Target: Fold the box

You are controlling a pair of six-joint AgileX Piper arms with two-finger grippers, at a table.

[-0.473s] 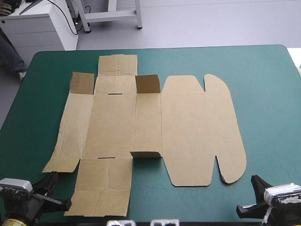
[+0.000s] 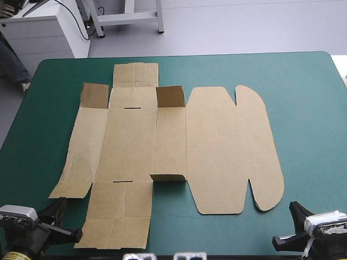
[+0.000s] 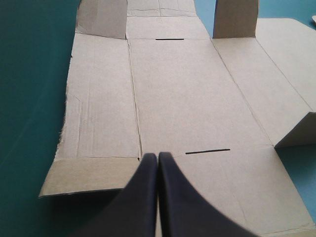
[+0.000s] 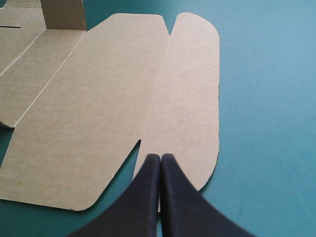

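On the teal-green worktop the box lies flat, across the worktop's middle, a few small flaps raised. We judge it light, stiff and creased, best gripped by an outer flap. No print shows. Our left hand and right hand wait clenched and empty at the worktop's near edge.

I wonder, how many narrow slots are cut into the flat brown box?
2: the far slot toward the box's far edge, the near slot just ahead of the left pincer. None seems hidden.
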